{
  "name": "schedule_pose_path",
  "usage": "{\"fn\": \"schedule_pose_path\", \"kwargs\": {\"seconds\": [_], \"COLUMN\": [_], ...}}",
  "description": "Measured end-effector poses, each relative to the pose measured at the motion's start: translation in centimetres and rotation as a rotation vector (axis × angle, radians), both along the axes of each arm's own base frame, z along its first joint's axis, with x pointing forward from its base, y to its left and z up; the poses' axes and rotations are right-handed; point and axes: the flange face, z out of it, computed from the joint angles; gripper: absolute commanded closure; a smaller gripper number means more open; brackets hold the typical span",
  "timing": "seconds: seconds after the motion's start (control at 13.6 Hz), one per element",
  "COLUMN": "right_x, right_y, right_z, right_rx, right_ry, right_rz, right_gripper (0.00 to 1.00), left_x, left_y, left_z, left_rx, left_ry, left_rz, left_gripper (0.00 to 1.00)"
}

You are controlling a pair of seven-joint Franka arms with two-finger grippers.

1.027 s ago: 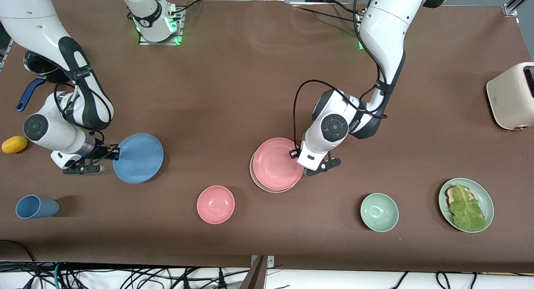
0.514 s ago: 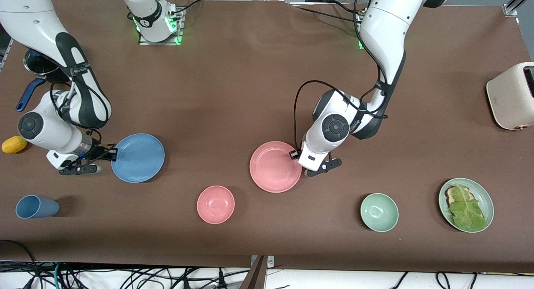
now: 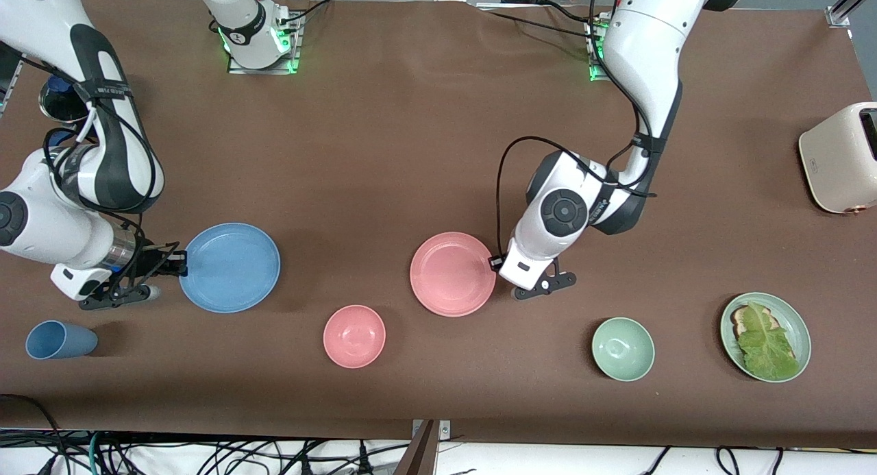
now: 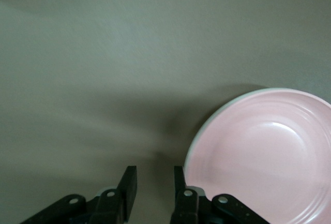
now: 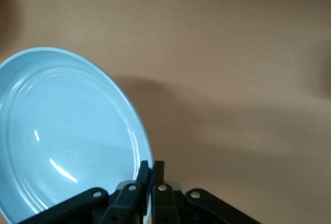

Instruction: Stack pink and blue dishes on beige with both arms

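Note:
The blue plate (image 3: pixel 229 267) hangs tilted well above the table toward the right arm's end. My right gripper (image 3: pixel 175 262) is shut on its rim, and the right wrist view shows the gripper (image 5: pixel 150 170) pinching the blue plate (image 5: pixel 67 131) at its edge. The pink plate (image 3: pixel 453 273) lies flat mid-table and covers the beige plate, of which only a thin pale edge (image 4: pixel 202 130) shows under the pink plate (image 4: pixel 269 157). My left gripper (image 3: pixel 495 262) stands open just beside the pink rim, its fingers (image 4: pixel 129 182) holding nothing.
A small pink bowl (image 3: pixel 354 336) and a mint bowl (image 3: pixel 623 349) sit nearer the camera. A blue cup (image 3: pixel 60 340) lies at the right arm's end. At the left arm's end are a mint plate (image 3: pixel 795 321) with lettuce and a cream toaster (image 3: pixel 839 158).
The pink plate came down square over the beige one and was let go. The left gripper opened and drew back from the rim. The right gripper raised the blue plate well up.

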Motion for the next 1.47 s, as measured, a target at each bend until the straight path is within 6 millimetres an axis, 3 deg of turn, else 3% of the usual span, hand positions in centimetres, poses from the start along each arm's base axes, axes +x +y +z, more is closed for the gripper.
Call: {"fn": "schedule_pose_path", "kwargs": {"seconds": [0.15,0.37,0.88,1.03,1.1,1.32,1.47], "right_x": [0.3,-0.1,-4.4,-5.5,-6.1,-8.0,-9.2], "right_y": [3.2,9.1,26.1,30.1,32.1,37.4,40.1], "right_z": [1.3,1.8,1.2,0.1,-0.9,-4.2,-6.1], "right_rx": [0.004,0.015,0.045,0.055,0.062,0.088,0.106], "right_ry": [0.009,0.028,0.079,0.065,0.06,0.042,0.033], "right_rz": [-0.008,-0.049,-0.219,-0.267,-0.293,-0.363,-0.407], "right_gripper": [1.0,1.0,1.0,1.0,1.0,1.0,1.0], "left_x": [1.0,2.6,5.1,5.2,5.2,5.1,4.7], "left_y": [2.8,8.2,22.8,26.7,28.5,32.7,34.3], "left_z": [1.4,3.7,6.7,7.2,7.4,8.4,10.1], "left_rx": [0.005,0.005,-0.013,-0.019,-0.02,-0.012,-0.014], "left_ry": [0.011,0.026,0.053,0.062,0.067,0.066,0.066], "left_rz": [-0.058,-0.143,-0.29,-0.296,-0.296,-0.313,-0.335], "left_gripper": [0.59,0.53,0.34,0.17,0.0,0.0,0.0]}}
